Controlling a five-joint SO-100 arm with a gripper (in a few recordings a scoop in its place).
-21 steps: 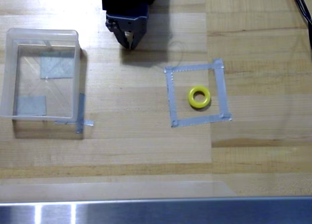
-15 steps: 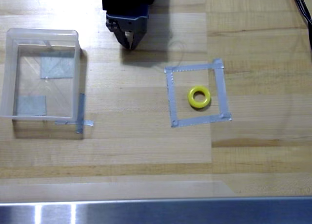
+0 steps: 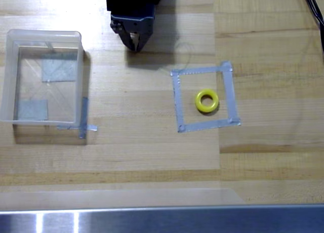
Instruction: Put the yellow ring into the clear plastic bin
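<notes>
In the overhead view, the pale wooden plank table [image 3: 152, 152] fills most of the frame, with a strip of shiny metal edge [image 3: 162, 220] running along the bottom. The small bright yellow doughnut-shaped ring [image 3: 206, 101] lies flat on the table right of centre, inside a square outline of grey tape [image 3: 175, 99] stuck to the wood; the ring touches none of the tape strips and sits slightly toward the right side of the outline. The square clear plastic bin with frosted, rounded-corner walls [image 3: 10, 76] stands at the left edge of the frame, well apart from the ring. Two grey tape patches [image 3: 58, 70] show through its bottom, and a short cross of grey tape [image 3: 82, 122] lies on the table at its lower right corner. The dark robot arm enters from the top edge, left of centre, and its gripper [image 3: 134, 46] points down the frame between the bin and the taped square, nearer the top. Its two fingers are drawn close together at the tips, pinching nothing, and it is clear of both the ring and the bin.
</notes>
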